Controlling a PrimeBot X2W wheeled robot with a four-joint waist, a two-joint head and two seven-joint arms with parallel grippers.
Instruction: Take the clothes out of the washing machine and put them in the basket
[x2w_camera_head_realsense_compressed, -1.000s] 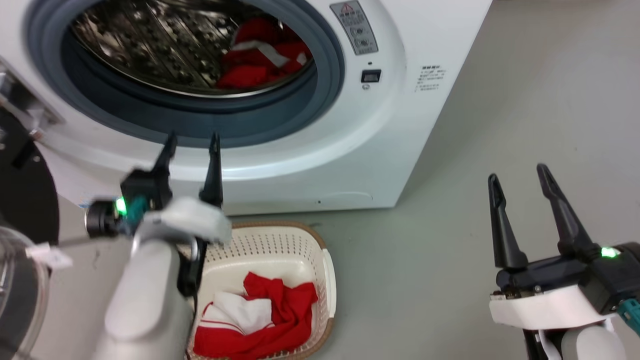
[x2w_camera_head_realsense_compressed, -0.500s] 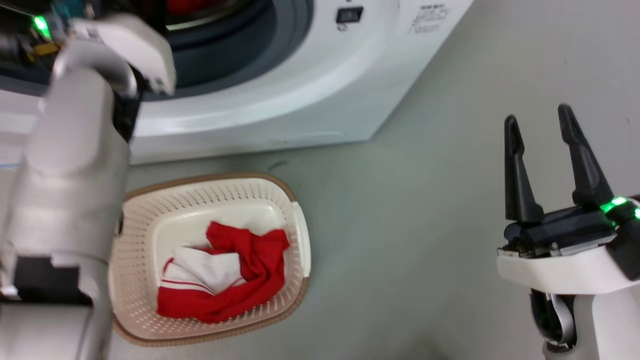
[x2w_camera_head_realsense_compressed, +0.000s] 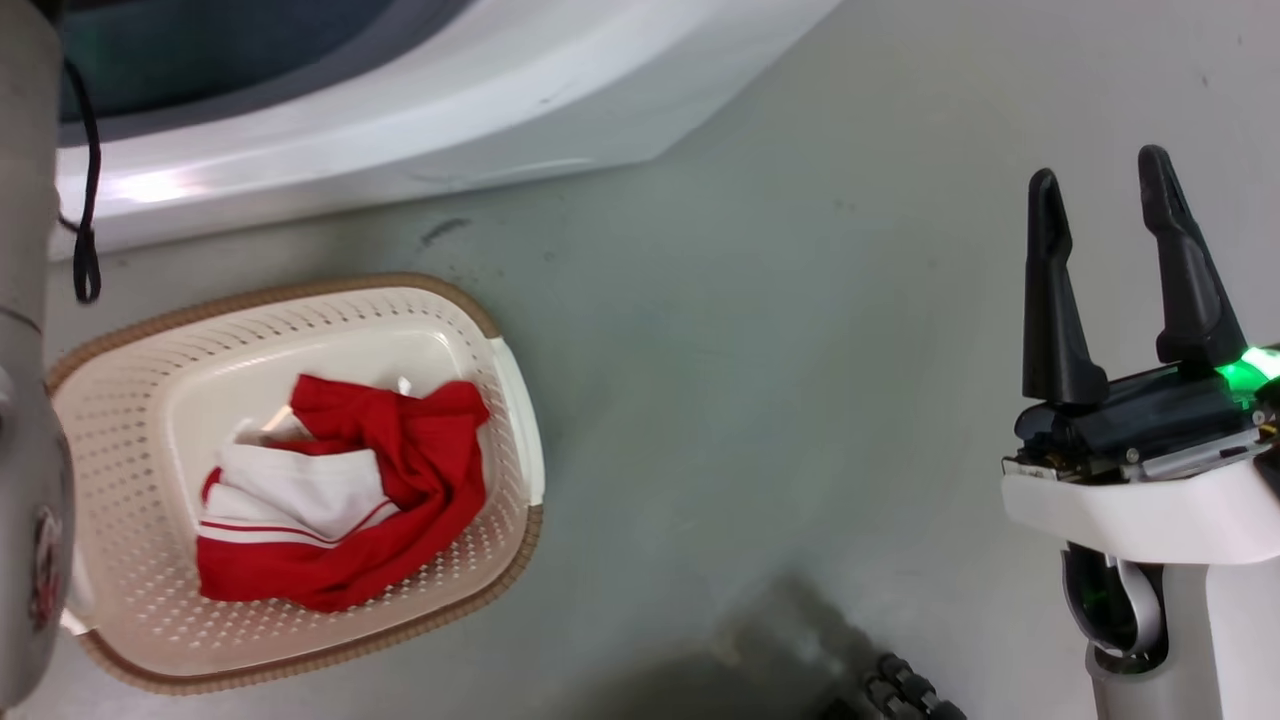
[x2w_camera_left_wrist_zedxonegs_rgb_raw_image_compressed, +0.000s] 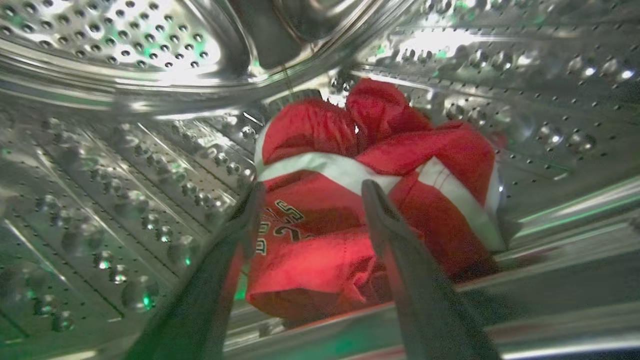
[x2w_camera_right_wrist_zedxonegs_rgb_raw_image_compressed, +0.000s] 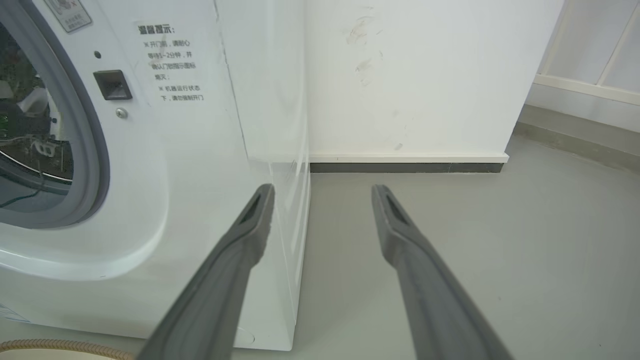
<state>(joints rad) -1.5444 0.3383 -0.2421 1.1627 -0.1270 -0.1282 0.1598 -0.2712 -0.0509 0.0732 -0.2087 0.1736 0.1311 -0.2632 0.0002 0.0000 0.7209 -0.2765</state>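
At the left, the forearm (x2w_camera_head_realsense_compressed: 25, 450) is running up into the washer (x2w_camera_head_realsense_compressed: 400, 110), and inside the drum (x2w_camera_left_wrist_zedxonegs_rgb_raw_image_compressed: 125, 165) the left gripper (x2w_camera_left_wrist_zedxonegs_rgb_raw_image_compressed: 312, 186) is pointing at a crumpled red garment (x2w_camera_left_wrist_zedxonegs_rgb_raw_image_compressed: 430, 150) that is resting against the perforated steel. Its jaws are standing well apart and empty, framing the fold with the white band and the printed lettering. Whether the tips are touching the cloth I cannot tell. The garment is looking soft, light and limp, perhaps a little slick. It is likely going to sag and trail once lifted, so a pinch on a bunched ridge near the middle of the heap, taking in several layers, is looking safer than a bite on a loose edge. Moving right, the basket (x2w_camera_head_realsense_compressed: 250, 296) is sitting on the floor (x2w_camera_head_realsense_compressed: 750, 400) just in front of the washer, already holding red-and-white clothes (x2w_camera_head_realsense_compressed: 400, 470) heaped toward its middle, with room beside them. Further right, well apart from the basket, the right gripper (x2w_camera_head_realsense_compressed: 1098, 170) is hovering above bare floor. Its jaws are parted, holding nothing and touching nothing, and it is aiming past the washer's corner toward the wall (x2w_camera_right_wrist_zedxonegs_rgb_raw_image_compressed: 425, 75).
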